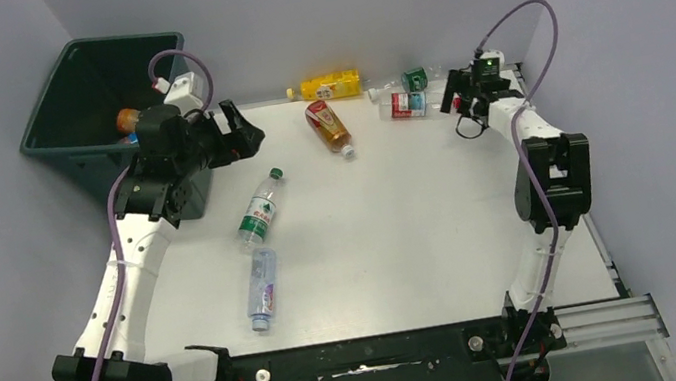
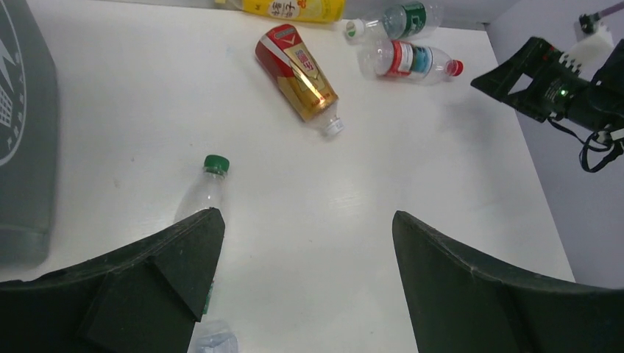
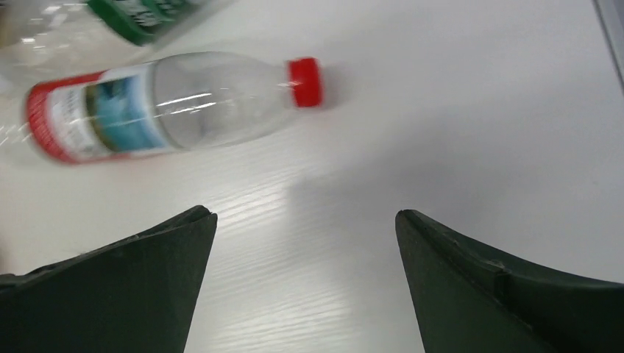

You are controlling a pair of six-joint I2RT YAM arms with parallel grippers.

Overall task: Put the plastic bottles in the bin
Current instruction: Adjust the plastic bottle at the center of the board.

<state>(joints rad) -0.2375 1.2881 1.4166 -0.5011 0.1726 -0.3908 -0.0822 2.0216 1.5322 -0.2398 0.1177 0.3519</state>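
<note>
The dark green bin stands off the table's far left corner with an orange bottle inside. My left gripper is open and empty beside the bin, above the table; in its wrist view a green-capped clear bottle lies by its left finger. My right gripper is open and empty at the far right, just short of a red-capped clear bottle. Other bottles on the table: red-gold, yellow, green-labelled and blue-labelled.
The bin's grey-green side fills the left edge of the left wrist view. The table's right edge and a rail run along the right. Grey walls close in the back and both sides.
</note>
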